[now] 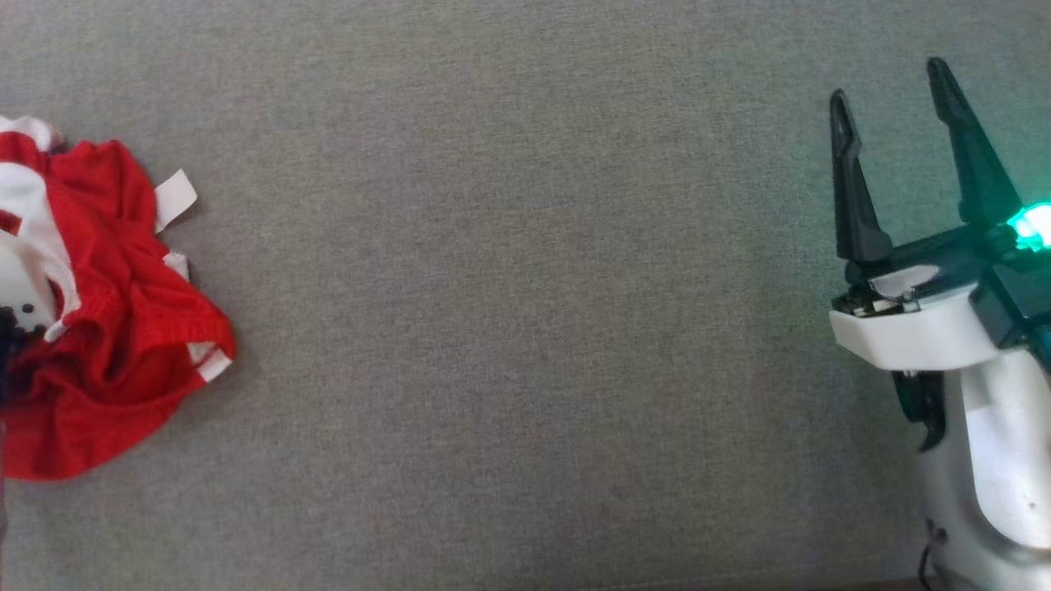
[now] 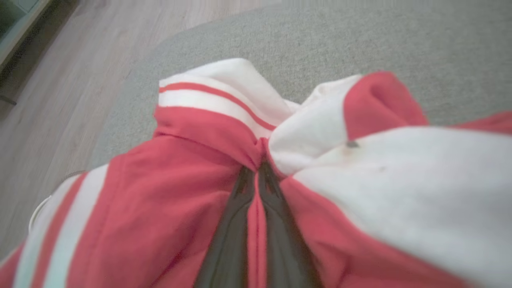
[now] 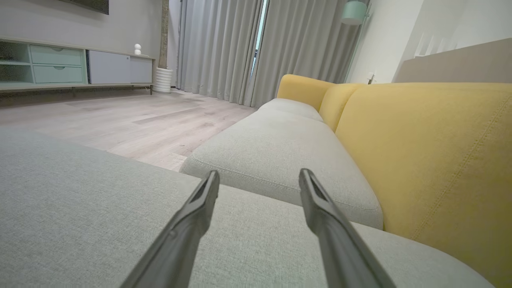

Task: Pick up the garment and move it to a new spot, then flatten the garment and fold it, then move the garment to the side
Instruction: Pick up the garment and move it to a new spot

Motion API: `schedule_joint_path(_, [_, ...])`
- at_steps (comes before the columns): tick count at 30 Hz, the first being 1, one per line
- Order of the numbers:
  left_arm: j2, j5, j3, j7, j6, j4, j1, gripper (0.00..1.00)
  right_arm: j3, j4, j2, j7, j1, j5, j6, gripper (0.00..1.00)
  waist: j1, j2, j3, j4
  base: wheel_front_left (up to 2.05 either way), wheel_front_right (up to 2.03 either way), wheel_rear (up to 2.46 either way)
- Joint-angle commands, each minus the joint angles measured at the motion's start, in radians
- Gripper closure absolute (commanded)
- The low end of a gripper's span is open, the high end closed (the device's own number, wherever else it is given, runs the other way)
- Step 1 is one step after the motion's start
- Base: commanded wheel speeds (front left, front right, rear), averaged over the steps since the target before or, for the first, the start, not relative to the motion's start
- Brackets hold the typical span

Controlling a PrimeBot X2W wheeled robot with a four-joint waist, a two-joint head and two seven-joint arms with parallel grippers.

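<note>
On cushion, L tool pinches garment; R tool spread.

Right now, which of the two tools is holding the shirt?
The left tool, pinched shut on a fold of the red-and-white shirt; the right tool stands open and empty over the grey cushion.

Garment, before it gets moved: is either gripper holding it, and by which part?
The left gripper is shut on the garment, pinching a bunched red fold beside a white panel. The right gripper is open, holding nothing.
</note>
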Motion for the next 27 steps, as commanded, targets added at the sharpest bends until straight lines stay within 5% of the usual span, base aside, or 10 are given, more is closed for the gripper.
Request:
schedule_joint_path(1, [0.061, -0.001, 0.036, -0.026, 0.006, -0.030, 0.012, 1.00, 0.010, -0.036, 0.006, -0.005, 0.014, 0.001, -0.001, 0.00, 0.0000, 0.0000, -0.004, 0.005, 0.00, 0.00, 0.00])
schedule_joint_path(12, [0.034, 0.030, -0.032, -0.179, -0.007, -0.194, -0.050, 1.00, 0.015, -0.022, 0.008, -0.005, 0.046, -0.007, -0.001, 0.00, 0.0000, 0.0000, -0.141, 0.014, 0.00, 0.00, 0.00])
schedule_joint_path(27, [-0.065, -0.021, -0.243, -0.181, -0.043, -0.490, -0.140, 1.00, 0.068, -0.013, 0.040, -0.005, 0.123, 0.001, -0.001, 0.00, 0.0000, 0.0000, -0.324, -0.148, 0.00, 0.00, 0.00])
